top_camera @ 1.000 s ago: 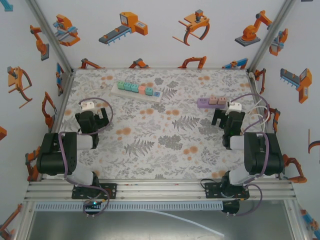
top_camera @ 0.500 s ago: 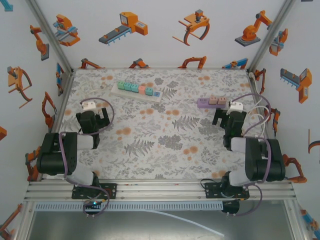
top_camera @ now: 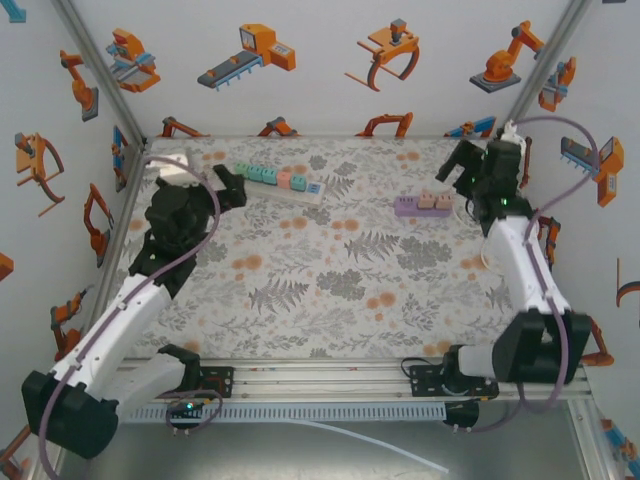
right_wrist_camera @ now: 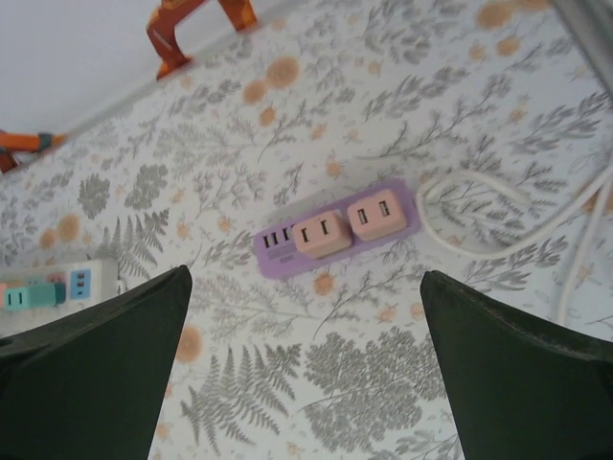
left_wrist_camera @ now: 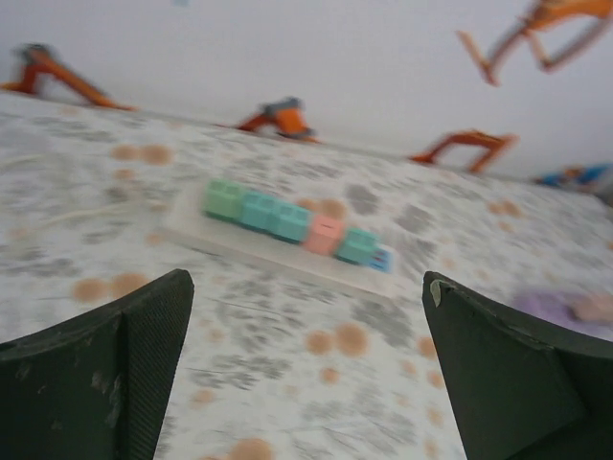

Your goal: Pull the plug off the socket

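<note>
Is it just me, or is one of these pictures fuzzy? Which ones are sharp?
Left wrist view: soft all over, the white power strip and its coloured plugs smeared. Right wrist view: crisp, the purple strip and its pink plugs clear. Top external view: sharp, evenly lit, no glare.

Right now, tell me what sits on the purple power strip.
Two pink plugs sit side by side on the purple power strip; the sockets beneath them are covered.
</note>
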You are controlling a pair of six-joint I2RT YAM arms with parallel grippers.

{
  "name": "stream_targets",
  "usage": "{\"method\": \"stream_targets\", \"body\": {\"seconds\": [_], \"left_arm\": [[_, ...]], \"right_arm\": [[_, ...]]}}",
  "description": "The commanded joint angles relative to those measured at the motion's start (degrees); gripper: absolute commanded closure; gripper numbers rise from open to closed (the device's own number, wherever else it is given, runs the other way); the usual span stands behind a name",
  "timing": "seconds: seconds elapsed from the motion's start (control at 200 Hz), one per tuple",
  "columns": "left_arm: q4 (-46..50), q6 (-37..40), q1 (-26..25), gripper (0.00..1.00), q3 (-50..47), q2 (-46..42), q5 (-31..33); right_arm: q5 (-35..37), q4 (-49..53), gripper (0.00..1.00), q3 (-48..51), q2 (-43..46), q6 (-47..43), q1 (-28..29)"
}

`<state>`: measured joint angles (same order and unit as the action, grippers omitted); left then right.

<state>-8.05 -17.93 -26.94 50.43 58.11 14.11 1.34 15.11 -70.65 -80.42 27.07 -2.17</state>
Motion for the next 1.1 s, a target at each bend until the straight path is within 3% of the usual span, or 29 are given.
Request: {"method": "stream_targets", "body": {"seconds": [0.0,0.17,0.385,0.536,0.826,0.971,1.091], "left_arm": [[15.44,-2.69,-8.70,0.03,5.97,6.25,-7.40],[16.51,-0.31,-20.97,0.03,13.11,12.70,-12.25],[14.36,1.03,-26.33,0.03,16.16,19.29,-14.69],[14.71,-2.45,-26.59,0.03,17.47,21.09,-13.87],[13.36,-3.61,-26.59,0.03,15.20,20.68,-10.33],[13.14,-6.21,-26.41,0.03,14.38,20.84,-7.37],[13.46,-8.42,-26.15,0.03,13.58,20.57,-3.59]], "right_arm": [[-4.64,15.73,0.03,-10.48,-12.88,1.89,-2.66],[-6.49,17.72,0.03,-24.31,-28.21,3.35,-5.38],[-3.64,29.61,0.05,-43.16,-45.60,-0.18,-5.89],[-1.08,29.57,0.11,-41.36,-47.80,0.41,-5.62],[-7.02,24.53,0.36,-29.87,-44.18,0.09,-3.88],[-10.70,18.54,0.41,-20.25,-39.18,4.08,-2.46],[-9.17,16.20,0.42,-11.98,-34.01,9.42,-0.41]]}}
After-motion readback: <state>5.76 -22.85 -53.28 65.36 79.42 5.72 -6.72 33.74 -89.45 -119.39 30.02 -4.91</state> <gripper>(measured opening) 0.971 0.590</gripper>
